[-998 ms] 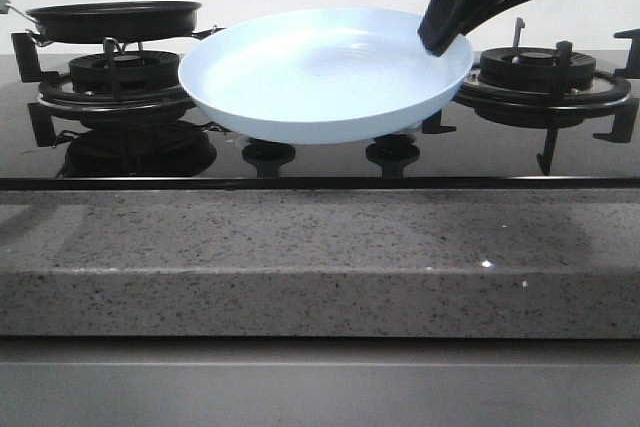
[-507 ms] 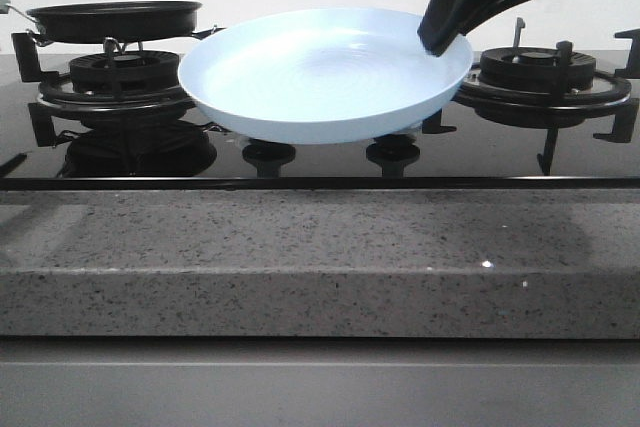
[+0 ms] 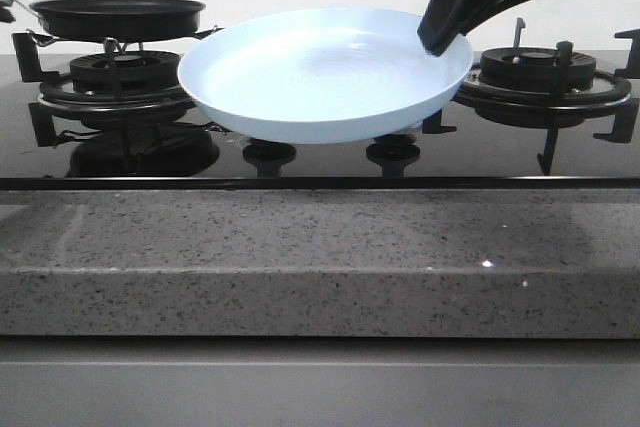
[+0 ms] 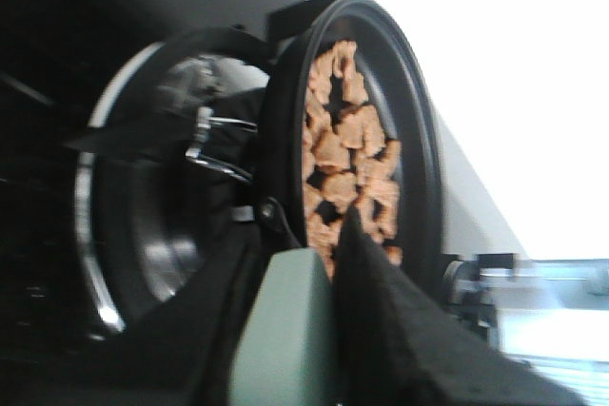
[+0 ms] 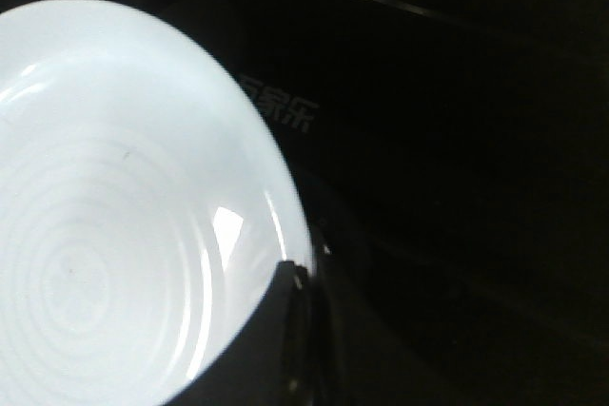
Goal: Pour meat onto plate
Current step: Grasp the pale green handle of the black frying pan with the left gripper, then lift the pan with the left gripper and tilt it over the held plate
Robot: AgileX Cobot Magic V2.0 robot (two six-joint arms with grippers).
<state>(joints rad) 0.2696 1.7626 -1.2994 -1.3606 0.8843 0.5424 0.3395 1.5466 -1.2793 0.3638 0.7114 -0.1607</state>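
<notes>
plate (image 3: 325, 77): pale blue-white, centre of the hob in front view, held off the glass, slightly tilted. No meat on it.
right gripper (image 3: 443, 42): clamped on the plate rim at about 2 o'clock of the plate; dark finger (image 5: 285, 330) overlaps the rim edge in the right wrist view.
frying pan (image 3: 118, 17): black, at 9–10 o'clock from the plate, above the left burner (image 3: 122, 72), apart from the plate.
meat (image 4: 347, 164): orange-brown pieces heaped inside the pan, all within its rim.
left gripper (image 4: 319, 330): on the pan's handle (image 4: 285, 330), green-grey, at the pan's near edge; fingers look closed on it, blurred. Only its tip shows at the left edge of the front view.
right burner (image 3: 540, 67): 3 o'clock from the plate.
counter edge (image 3: 320, 257): grey speckled stone, 6 o'clock.
</notes>
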